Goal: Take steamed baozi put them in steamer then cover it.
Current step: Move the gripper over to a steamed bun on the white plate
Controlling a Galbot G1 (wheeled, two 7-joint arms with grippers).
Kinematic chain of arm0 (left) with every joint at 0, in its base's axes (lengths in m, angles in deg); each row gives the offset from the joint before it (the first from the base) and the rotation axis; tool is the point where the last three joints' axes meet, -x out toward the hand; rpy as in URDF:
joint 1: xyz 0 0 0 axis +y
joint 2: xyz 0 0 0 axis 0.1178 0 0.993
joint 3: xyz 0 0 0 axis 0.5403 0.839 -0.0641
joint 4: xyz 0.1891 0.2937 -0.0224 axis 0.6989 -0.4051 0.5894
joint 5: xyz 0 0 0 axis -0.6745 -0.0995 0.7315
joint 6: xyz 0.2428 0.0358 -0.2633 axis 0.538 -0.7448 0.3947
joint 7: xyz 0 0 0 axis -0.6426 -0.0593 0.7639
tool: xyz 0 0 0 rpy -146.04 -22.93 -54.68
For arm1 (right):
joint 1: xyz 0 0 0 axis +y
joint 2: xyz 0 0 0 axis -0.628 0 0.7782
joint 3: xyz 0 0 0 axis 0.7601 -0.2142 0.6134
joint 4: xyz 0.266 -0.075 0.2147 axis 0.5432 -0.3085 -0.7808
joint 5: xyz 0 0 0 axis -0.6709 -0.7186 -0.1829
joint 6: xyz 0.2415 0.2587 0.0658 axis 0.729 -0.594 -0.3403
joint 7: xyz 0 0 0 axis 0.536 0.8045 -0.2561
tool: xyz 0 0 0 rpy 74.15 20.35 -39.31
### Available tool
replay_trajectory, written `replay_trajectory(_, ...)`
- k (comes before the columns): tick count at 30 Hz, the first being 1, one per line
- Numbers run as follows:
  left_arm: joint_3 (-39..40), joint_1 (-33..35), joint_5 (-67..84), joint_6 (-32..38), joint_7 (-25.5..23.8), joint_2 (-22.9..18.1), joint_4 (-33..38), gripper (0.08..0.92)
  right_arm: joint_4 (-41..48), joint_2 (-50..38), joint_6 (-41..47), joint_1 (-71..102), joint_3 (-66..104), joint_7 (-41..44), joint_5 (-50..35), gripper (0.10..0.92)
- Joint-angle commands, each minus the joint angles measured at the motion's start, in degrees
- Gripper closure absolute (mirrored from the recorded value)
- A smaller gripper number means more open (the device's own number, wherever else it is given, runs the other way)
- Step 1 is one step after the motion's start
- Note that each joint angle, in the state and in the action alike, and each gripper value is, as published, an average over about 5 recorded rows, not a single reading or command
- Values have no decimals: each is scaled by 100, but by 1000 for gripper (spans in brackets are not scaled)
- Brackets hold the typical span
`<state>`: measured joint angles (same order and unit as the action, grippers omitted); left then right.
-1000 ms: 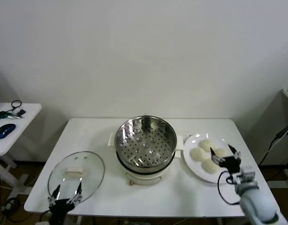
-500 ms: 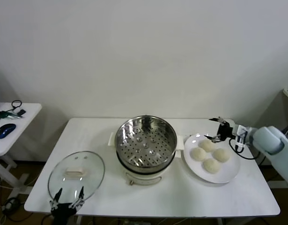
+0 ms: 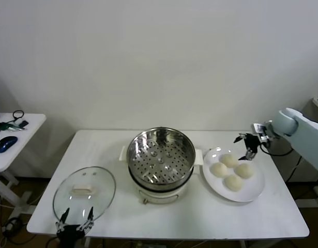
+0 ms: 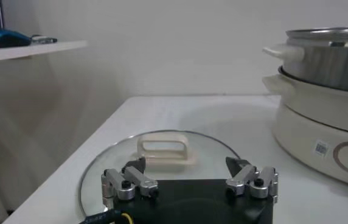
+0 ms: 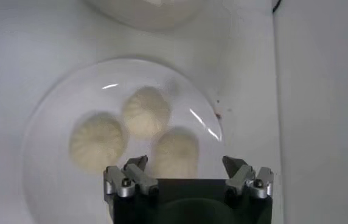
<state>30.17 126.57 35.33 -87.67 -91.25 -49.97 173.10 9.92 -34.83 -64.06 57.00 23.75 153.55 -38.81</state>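
Right hand (image 3: 247, 146) open, above plate (image 3: 252, 188) rim beside 4 baozi (image 3: 232, 170)

The steamer (image 3: 161, 157) is shiny perforated metal on a smooth cream base. The cover (image 3: 84, 192) is clear glass. The 4 baozi (image 3: 231, 170) look matt on a glossy plate (image 3: 252, 191).

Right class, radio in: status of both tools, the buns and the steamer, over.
Right tool open above plate's far edge. Left tool open beside cover. Four baozi on plate; steamer uncovered, empty. Nothing in the way.
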Motion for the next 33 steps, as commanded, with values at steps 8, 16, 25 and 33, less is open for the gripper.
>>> replay_trajectory(8,-64,63,7,-2,-1,-11,72,177,1319,962,-12,46,-308,335,257,203)
replay_trajectory(16,-67,83,11,15,3,-29,69,177,1620,1175,187,547,163,-37,553,203)
replay_trajectory(25,-52,56,6,41,12,-35,-19,177,1875,1356,259,751,442,-201,737,203)
replay_trajectory(33,-27,25,-4,58,12,-21,-74,177,1978,1482,293,747,482,-266,752,276)
